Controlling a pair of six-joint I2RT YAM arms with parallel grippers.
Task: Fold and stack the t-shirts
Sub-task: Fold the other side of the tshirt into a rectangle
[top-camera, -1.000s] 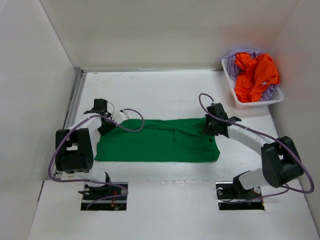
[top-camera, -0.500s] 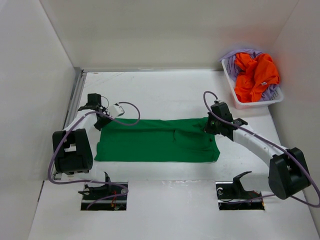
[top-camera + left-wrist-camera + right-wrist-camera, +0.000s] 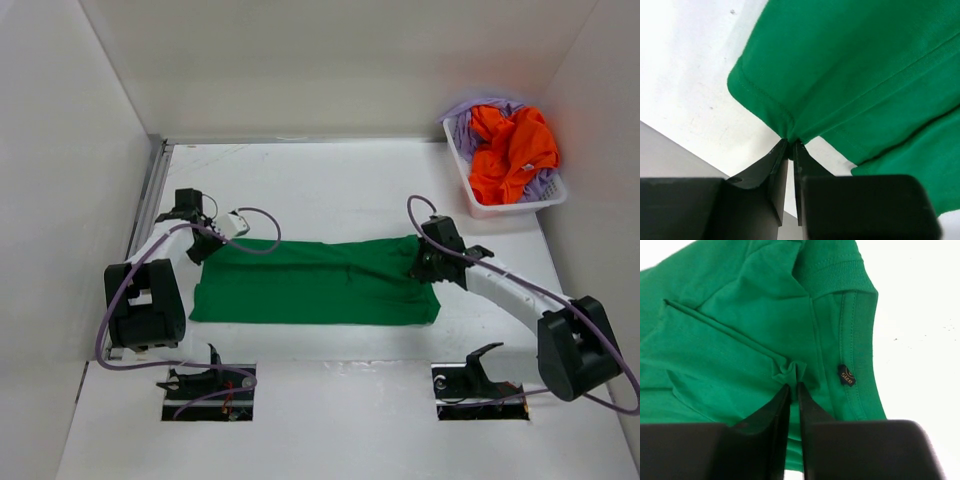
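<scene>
White arm links (image 3: 500,285), black joints (image 3: 150,310), purple cables (image 3: 278,234)

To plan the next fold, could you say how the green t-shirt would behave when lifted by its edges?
Probably floppy: the green t-shirt puckers where the right end effector pinches it. Likely light and thin, lying flat, so its middle should sag.

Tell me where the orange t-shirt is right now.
Top view: the orange t-shirt lies crumpled in the white basket at the far right corner of the table, atop the lavender t-shirt.
</scene>
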